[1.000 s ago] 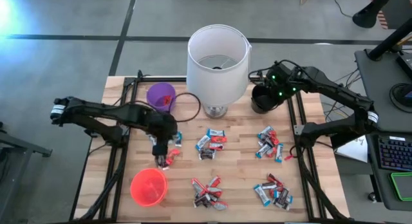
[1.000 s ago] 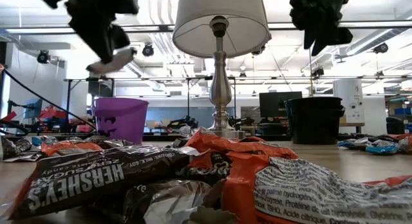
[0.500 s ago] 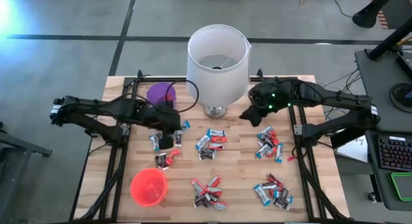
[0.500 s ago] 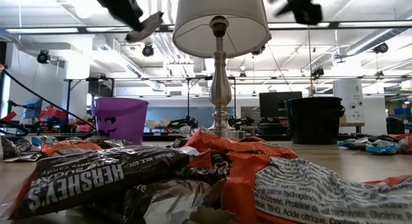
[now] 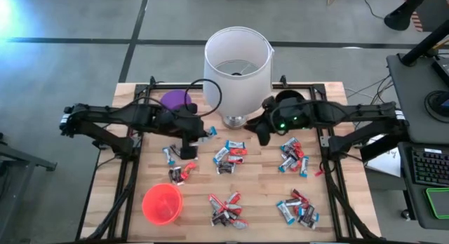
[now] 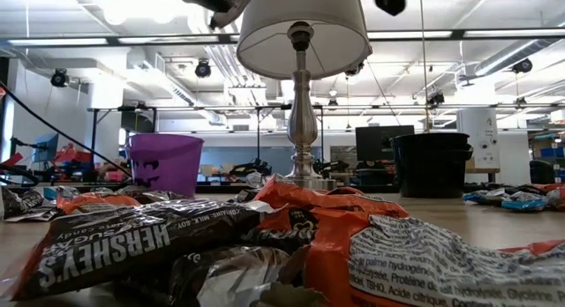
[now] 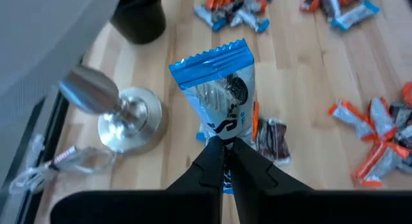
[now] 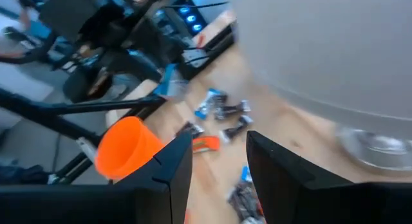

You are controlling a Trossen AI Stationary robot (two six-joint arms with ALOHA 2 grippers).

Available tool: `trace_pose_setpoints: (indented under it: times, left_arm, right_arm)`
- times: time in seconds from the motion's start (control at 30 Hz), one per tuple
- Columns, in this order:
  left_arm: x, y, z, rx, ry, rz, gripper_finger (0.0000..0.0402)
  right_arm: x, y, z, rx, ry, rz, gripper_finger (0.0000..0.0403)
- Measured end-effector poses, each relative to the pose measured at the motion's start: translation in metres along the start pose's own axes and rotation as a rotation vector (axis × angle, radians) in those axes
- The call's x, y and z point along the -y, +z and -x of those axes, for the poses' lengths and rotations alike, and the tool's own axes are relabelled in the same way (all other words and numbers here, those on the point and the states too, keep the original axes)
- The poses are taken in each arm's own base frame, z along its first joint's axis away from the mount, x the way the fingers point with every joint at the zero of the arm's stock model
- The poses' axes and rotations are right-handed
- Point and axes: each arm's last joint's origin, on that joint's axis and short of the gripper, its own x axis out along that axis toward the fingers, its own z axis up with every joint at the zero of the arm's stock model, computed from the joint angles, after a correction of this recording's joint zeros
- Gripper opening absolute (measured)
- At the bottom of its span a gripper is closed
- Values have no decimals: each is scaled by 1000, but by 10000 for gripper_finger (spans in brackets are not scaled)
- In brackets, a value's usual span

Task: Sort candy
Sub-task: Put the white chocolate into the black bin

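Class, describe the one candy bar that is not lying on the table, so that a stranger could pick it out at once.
Start at the tall white lampshade in the middle of the wooden table's far side. Just to its left, the left gripper hangs above the table, shut on a light blue-and-white wrapped candy bar. It alone is pinched by its end between dark fingers, while the others lie in small heaps.
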Motion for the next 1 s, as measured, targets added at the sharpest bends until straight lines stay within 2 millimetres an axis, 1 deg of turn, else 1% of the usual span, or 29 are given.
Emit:
trace_pose_setpoints:
  times: [0.1, 0.2, 0.4, 0.53, 0.63, 1.0]
  left_arm:
    - [1, 2, -3, -3, -4, -2, 0]
    - [1, 3, -5, -6, -7, -3, 0]
    - [0, 8, -3, 25, -6, 3, 0]
    - [1, 11, -4, 51, -5, 3, 0]
    - [1, 11, -8, 42, -5, -2, 0]
    - [2, 12, -12, 38, -6, -24, 0]
  right_arm:
    - [-9, -3, -16, 4, 73, 1, 137]
    - [-14, -7, -31, 11, 99, 6, 137]
    - [-17, -14, -53, 2, 108, 3, 137]
    - [-18, -16, -67, 27, 128, -2, 137]
    - [-20, -15, -71, 51, 149, -1, 137]
    - [-20, -14, -71, 64, 144, 0, 137]
